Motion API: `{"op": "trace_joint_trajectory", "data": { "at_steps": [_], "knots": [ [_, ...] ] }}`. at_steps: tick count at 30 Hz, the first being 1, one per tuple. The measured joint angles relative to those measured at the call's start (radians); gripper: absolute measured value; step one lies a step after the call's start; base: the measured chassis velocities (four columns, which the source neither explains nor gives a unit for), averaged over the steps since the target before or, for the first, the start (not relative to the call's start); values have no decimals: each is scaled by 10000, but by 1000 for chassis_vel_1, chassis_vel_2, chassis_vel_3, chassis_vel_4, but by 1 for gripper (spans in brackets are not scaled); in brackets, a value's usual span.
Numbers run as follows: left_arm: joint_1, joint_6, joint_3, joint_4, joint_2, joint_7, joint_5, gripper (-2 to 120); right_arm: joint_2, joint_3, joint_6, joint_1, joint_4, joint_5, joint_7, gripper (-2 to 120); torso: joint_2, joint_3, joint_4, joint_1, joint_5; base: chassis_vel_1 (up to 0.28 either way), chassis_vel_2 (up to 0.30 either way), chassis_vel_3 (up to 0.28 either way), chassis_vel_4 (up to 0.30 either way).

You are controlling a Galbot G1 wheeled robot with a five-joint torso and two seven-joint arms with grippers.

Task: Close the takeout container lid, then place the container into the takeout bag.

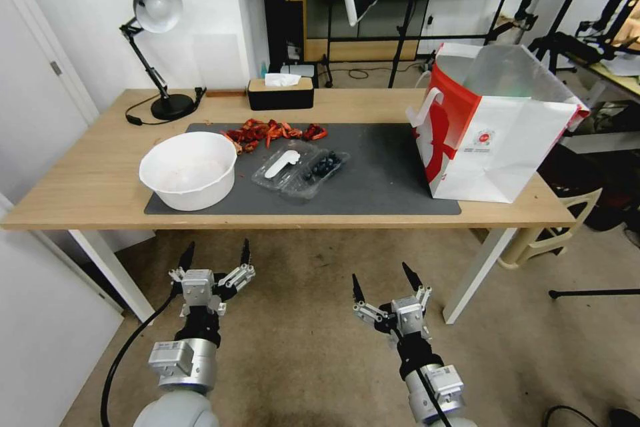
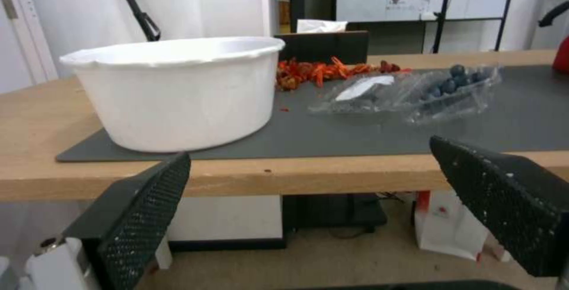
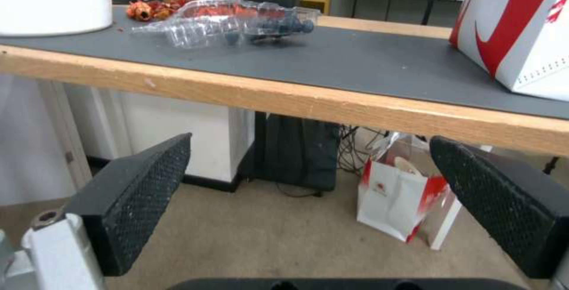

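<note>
**A:** Walk me through it, big things first.

**B:** I see the table (image 1: 93,180) ahead with a dark mat (image 1: 387,180) on it. The takeout bag (image 1: 493,140) stands upright at the mat's right end, mouth open. A white bowl (image 1: 189,170) sits at the left end. Between them, nearer the bowl, lies the takeout container (image 1: 301,170), spread open, its lid (image 1: 280,165) flat on the mat on the bowl's side, blueberries in the other half.

**A:** And my arms?

**B:** Both are in front of the table edge, well short of it. The left gripper (image 1: 215,259) and the right gripper (image 1: 383,280) are each spread wide and hold nothing. The container lies forward of both, roughly between them; I judge it slightly nearer the left. Its long axis runs slantwise, lid end nearer the left arm.

**A:** What do the wrists add?

**B:** The left wrist view shows the lid's white sticker (image 2: 362,88) from low down. The right wrist view shows a second small bag (image 3: 398,196) on the floor under the table.
</note>
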Motion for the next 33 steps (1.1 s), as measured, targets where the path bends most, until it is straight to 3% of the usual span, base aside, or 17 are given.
{"op": "trace_joint_trajectory", "data": {
  "at_steps": [14,22,30,33],
  "knots": [
    [-174,-90,-132,353,226,482,38,100,-6,79,-296,134,82,293,-41,100,0,0,1,0,1,0,0,0,0],
    [-826,-157,-264,1192,926,958,-75,100,-38,1233,-669,543,484,1101,-111,100,0,0,-1,1,0,0,0,0,0],
    [-836,-162,-313,1249,958,994,-114,100,-200,1518,-869,781,529,1458,-157,100,-1,0,0,0,1,0,0,0,0],
    [-928,61,-220,1166,1034,996,-589,100,-145,1402,-863,730,536,1416,-184,100,0,1,1,1,1,0,0,0,0]
  ]
}}
